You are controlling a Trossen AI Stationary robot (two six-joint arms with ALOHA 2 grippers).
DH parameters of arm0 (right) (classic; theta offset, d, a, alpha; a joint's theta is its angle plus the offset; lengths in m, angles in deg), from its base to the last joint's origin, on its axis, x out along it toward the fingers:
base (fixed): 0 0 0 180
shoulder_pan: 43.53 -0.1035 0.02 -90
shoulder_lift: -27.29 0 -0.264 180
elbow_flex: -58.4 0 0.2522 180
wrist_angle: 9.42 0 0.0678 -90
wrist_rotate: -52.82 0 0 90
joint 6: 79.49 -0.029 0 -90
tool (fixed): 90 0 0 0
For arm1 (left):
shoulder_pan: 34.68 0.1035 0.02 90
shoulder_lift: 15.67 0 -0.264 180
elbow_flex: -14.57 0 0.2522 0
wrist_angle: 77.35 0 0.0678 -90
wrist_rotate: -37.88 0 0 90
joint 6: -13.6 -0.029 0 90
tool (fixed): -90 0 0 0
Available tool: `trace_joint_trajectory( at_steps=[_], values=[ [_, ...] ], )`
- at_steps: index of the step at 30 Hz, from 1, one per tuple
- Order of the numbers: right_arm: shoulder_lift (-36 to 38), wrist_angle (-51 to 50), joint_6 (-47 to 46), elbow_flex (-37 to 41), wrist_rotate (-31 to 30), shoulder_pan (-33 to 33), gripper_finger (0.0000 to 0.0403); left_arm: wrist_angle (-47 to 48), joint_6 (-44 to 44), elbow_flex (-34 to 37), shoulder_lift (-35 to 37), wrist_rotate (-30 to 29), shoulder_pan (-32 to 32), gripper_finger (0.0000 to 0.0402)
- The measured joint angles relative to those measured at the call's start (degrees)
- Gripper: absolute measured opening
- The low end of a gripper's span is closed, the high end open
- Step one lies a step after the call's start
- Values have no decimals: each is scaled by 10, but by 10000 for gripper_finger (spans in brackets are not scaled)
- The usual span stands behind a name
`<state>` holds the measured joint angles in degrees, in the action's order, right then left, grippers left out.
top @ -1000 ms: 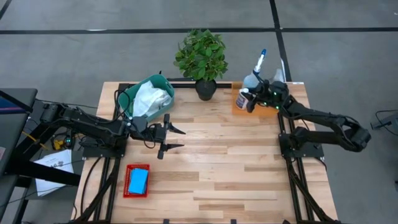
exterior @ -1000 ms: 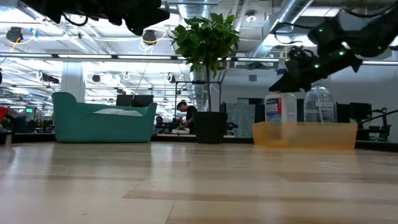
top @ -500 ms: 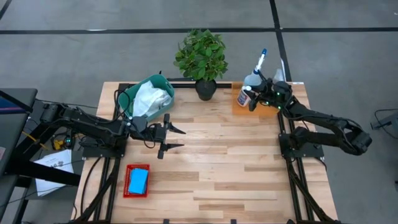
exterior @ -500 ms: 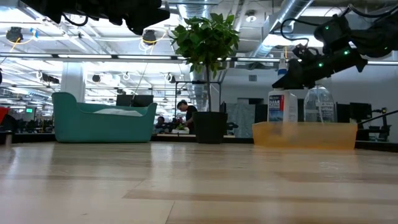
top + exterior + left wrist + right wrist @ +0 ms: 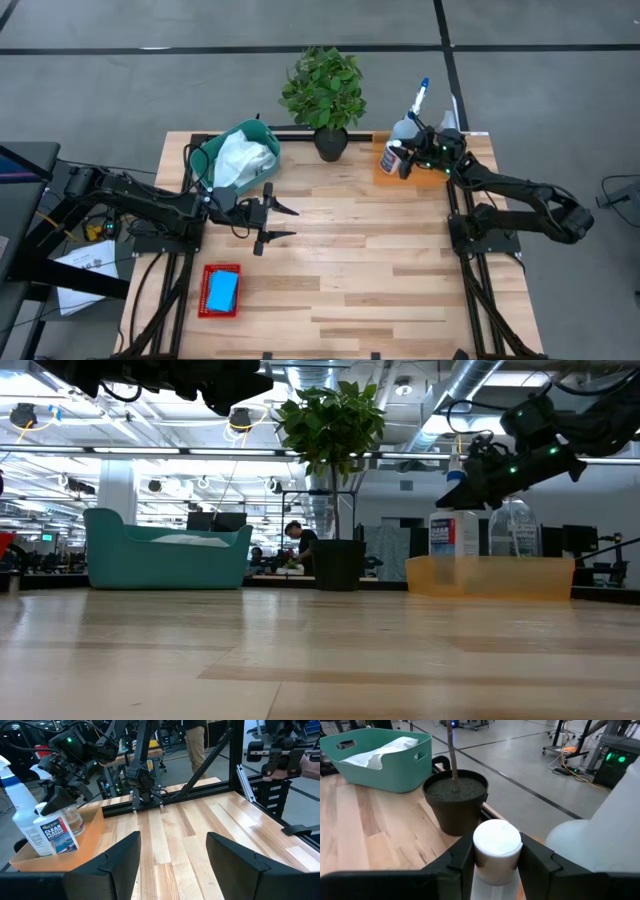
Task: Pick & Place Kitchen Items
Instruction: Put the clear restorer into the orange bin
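A wooden table [image 5: 380, 270] seen from above, with a dark robot arm at each side. The right gripper [image 5: 407, 160] is at the orange tray [image 5: 385, 172] in the table's far right corner. Its two fingers [image 5: 462, 857] sit partly closed on either side of the white cap of a small labelled bottle [image 5: 496, 851], right against it. The bottle [image 5: 452, 533] stands upright inside the tray. Just beside it in the same tray stands a clear spray bottle [image 5: 407, 128] with a blue and white nozzle pointing up.

The left gripper [image 5: 281, 221] hangs over bare wood, well away from the tray toward the table's left half. Its fingers [image 5: 120, 860] are spread wide with nothing between them.

Left of the tray, at the far edge, stands a leafy plant [image 5: 322, 88] in a black pot [image 5: 456, 804]. Farther left is a teal bin [image 5: 240, 155] with a white cloth [image 5: 243, 158] in it. Near the front left corner, far from the tray, a blue sponge [image 5: 221, 290] lies in a red tray [image 5: 206, 306].

Nothing stands between the gripper and the bottle.
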<state>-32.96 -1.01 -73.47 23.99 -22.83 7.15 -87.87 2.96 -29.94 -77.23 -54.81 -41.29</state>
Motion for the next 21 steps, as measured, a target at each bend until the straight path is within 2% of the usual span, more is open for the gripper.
trace_joint_trajectory(
  at_steps=[16, 18, 21],
  values=[
    [-8, 11, -5, 0, -7, 9, 112, 2, 0, 0, 0, 0, 0, 221],
    [-8, 9, -15, 0, -7, 8, 138, 2, 0, 0, 0, 0, 0, 221],
    [-8, 4, -26, 2, -7, 7, 204, 2, 0, 0, 0, 0, 0, 221]
  ],
)
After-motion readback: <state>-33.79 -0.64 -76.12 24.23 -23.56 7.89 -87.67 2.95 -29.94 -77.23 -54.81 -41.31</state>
